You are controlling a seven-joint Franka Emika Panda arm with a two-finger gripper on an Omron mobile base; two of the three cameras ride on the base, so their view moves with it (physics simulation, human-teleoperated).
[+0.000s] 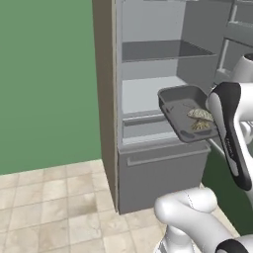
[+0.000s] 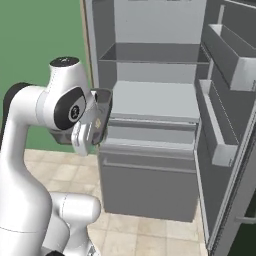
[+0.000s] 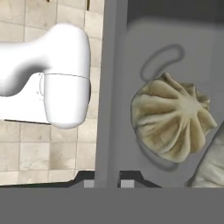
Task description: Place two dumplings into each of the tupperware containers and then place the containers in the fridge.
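gripper [image 3: 107, 183]: jaws drawn in tight on the rim of the dark grey container, one fingertip on each side of the wall (hand view, bottom edge)
dark grey container [image 1: 179, 112]: held up in the air in front of the open fridge, roughly level, at about the height of the middle shelf; its far edge is just in front of that shelf, whether it overlaps the shelf I cannot tell
dumplings [image 1: 200, 114]: two tan, pleated pieces inside the container, lying close together toward the arm's side; in the hand view one fills the tub floor [image 3: 171, 120] and a second shows partly at the lower right corner [image 3: 212, 168]
fridge [image 2: 150, 100]: door swung open to the right, pale grey interior, upper shelf and middle shelf both bare, closed drawer front below
fridge door [image 2: 225, 115]: bins along its inner face
floor [image 1: 54, 207]: beige tiles below the container
wall [image 1: 44, 79]: green, left of the fridge's tan side panel
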